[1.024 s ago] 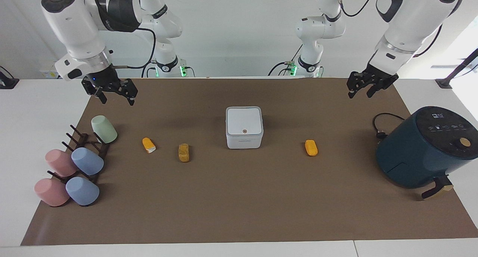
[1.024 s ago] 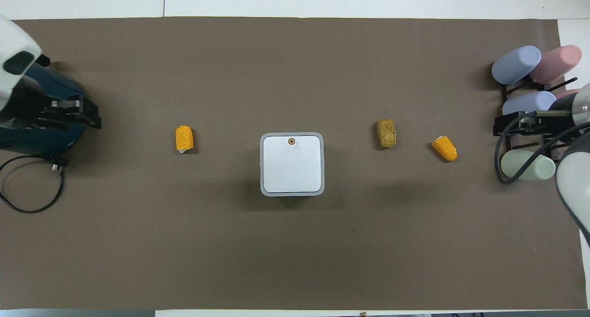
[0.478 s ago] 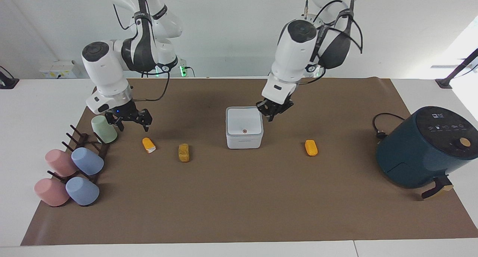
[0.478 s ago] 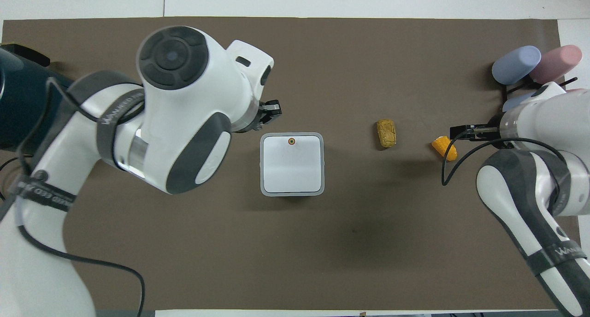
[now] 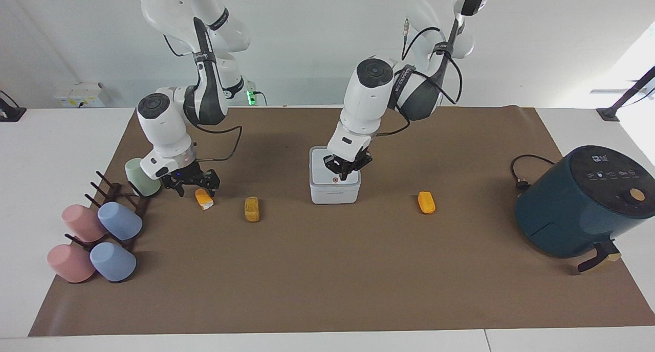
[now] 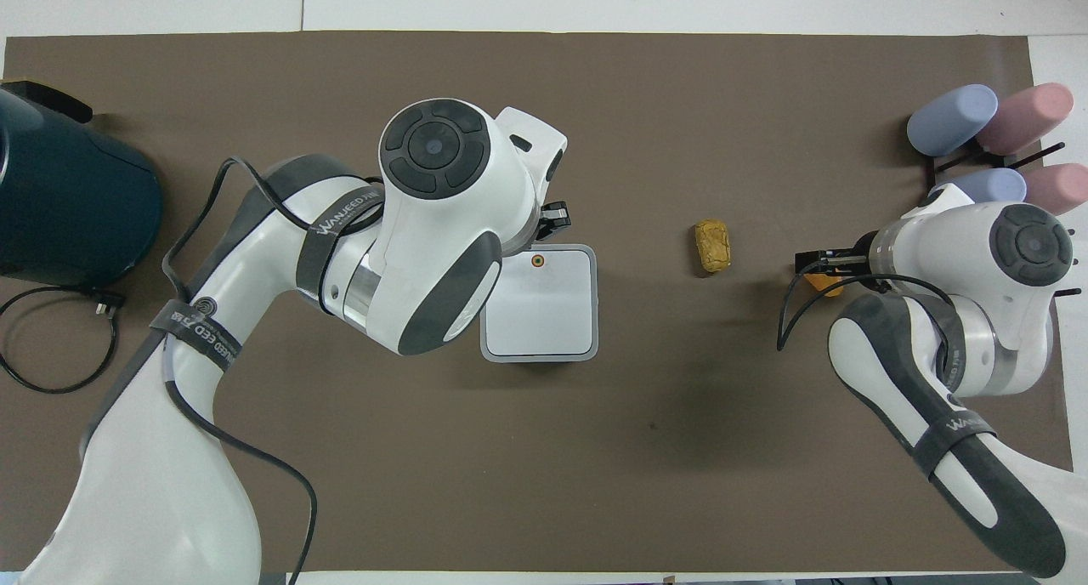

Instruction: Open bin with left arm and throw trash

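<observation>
bin (image 5: 335, 191) lid shut, left gripper (image 5: 346, 169) over it.

Lighting is bright, even and diffuse from above. Shadows on the brown mat (image 5: 327, 270) are soft and faint, with blurred dark patches beneath each arm. Strong daylight washes out the wall above the counter corner at the left arm's end in the facing view. Both views are sharp, without motion blur. The air fryer (image 5: 581, 203) shows mild sheen.
</observation>
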Tool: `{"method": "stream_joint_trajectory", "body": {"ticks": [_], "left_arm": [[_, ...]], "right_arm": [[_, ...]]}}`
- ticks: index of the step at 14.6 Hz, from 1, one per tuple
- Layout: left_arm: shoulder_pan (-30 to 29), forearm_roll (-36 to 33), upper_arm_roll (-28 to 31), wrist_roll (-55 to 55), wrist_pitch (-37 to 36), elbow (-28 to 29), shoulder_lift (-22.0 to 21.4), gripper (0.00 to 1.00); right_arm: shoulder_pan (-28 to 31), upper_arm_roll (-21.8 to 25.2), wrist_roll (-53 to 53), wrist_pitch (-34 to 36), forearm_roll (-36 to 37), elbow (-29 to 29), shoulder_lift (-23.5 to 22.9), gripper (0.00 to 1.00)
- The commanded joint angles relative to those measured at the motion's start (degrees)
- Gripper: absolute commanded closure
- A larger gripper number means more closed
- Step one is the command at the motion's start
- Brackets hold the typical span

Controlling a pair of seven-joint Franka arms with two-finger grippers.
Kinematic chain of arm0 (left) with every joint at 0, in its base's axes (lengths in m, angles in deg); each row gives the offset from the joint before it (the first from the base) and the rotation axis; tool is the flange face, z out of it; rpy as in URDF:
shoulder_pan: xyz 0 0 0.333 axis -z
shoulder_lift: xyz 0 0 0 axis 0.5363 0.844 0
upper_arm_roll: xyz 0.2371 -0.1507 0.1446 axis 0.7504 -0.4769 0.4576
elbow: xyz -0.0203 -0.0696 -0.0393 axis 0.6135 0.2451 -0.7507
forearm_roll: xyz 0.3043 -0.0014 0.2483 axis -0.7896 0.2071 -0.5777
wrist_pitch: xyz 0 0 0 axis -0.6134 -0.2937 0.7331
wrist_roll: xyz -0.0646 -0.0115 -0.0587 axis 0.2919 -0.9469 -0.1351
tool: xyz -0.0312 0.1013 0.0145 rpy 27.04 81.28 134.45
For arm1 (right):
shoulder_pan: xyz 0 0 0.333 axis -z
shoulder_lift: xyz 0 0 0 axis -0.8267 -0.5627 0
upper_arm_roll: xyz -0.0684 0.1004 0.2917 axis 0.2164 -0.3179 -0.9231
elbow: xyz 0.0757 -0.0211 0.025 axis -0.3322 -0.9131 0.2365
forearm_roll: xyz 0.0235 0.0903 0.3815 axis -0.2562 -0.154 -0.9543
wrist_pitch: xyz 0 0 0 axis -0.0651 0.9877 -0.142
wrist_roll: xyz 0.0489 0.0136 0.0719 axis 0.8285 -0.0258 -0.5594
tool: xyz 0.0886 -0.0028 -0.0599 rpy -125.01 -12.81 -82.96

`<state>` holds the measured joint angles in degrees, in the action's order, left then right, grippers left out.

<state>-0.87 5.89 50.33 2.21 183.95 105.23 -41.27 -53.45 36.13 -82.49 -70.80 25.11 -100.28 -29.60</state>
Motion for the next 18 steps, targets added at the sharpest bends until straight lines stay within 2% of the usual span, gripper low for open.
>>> {"method": "stream_joint_trajectory", "body": {"ticks": [1, 3, 4, 5, 6, 10, 14, 18], "left_arm": [[2.36, -0.03, 1.12, 0.37, 4.20, 4.25, -0.23, 1.00], [2.36, -0.03, 1.12, 0.37, 4.83, 4.88, -0.23, 1.00], [2.36, -0.03, 1.12, 0.37, 4.83, 4.88, -0.23, 1.00], [2.36, -0.03, 1.12, 0.37, 4.83, 4.97, -0.23, 1.00], [2.36, -0.03, 1.12, 0.28, 4.74, 5.14, -0.23, 1.00], [2.45, -2.04, 1.03, -0.24, 4.83, 6.81, -0.49, 1.00], [4.03, -4.59, 1.12, -0.24, 7.37, 10.23, -0.67, 1.00], [3.42, -4.51, 1.20, -0.42, 6.50, 9.37, -1.45, 1.00]], "right_arm": [[0.07, -0.28, -3.25, -1.98, -0.18, -0.60, -1.71, 0.00], [0.16, -0.28, -7.55, -3.83, -0.18, -0.60, -2.24, 0.00], [0.25, -0.28, -9.22, -3.57, -0.18, -0.60, -2.24, 0.16], [0.16, -0.28, -10.46, -3.48, -0.18, -0.60, -2.24, 0.63], [0.16, -0.28, -10.99, -3.39, -0.18, -0.60, -2.24, 1.00], [0.07, -0.80, -10.64, -2.35, -0.18, -0.34, -1.19, 1.00], [0.07, -2.73, -8.81, 5.90, -0.18, 2.46, 3.37, 1.00], [0.16, -8.43, 2.07, 15.83, -0.27, 9.83, 4.88, 1.00]]}}
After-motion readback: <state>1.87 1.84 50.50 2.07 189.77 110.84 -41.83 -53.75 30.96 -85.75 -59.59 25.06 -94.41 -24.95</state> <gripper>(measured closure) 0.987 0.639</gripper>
